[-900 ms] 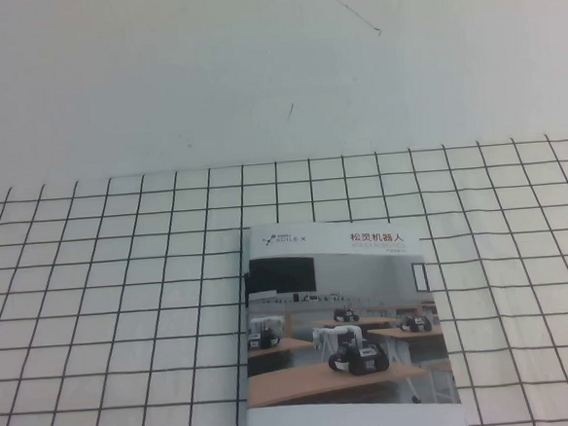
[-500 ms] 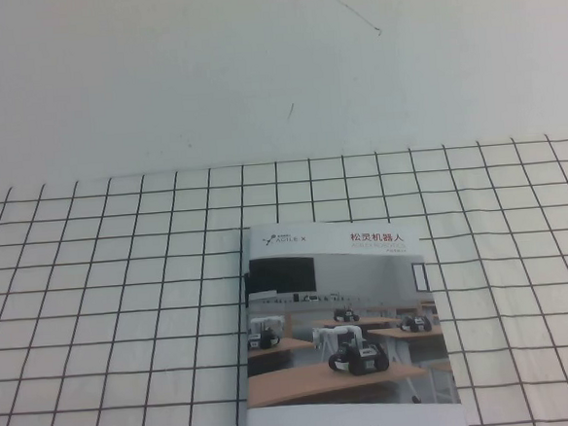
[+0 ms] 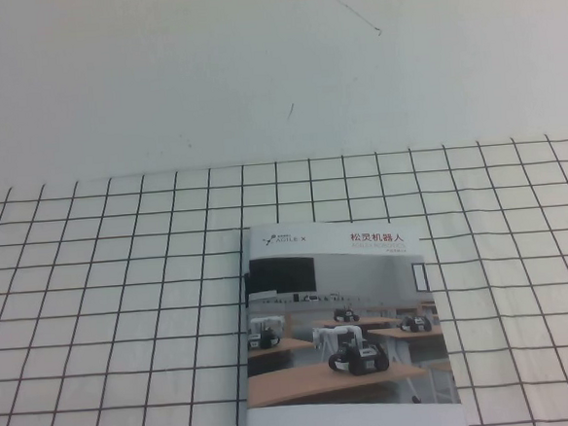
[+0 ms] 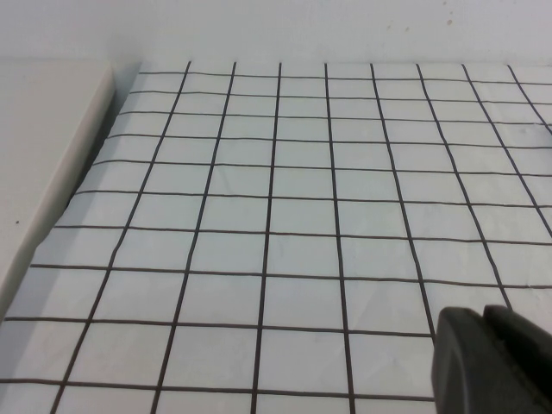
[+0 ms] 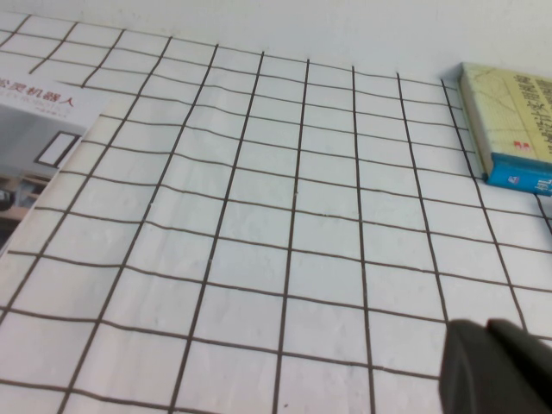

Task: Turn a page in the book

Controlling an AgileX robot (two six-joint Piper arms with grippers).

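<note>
The book (image 3: 346, 326) lies closed on the checked cloth, near the front middle of the high view. Its cover page (image 3: 346, 267) faces up, with the robot-classroom photo and Chinese title. A corner of the book shows in the right wrist view (image 5: 43, 129). Neither arm shows in the high view. My left gripper (image 4: 492, 358) is shut and empty above bare cloth, away from the book. My right gripper (image 5: 496, 366) is shut and empty above bare cloth to the right of the book.
A white cloth with a black grid (image 3: 125, 312) covers the table. Its far edge meets plain white surface (image 3: 254, 69). A thick book with a blue edge (image 5: 509, 125) lies beyond the right gripper. The cloth's edge and a white ledge (image 4: 52, 155) show in the left wrist view.
</note>
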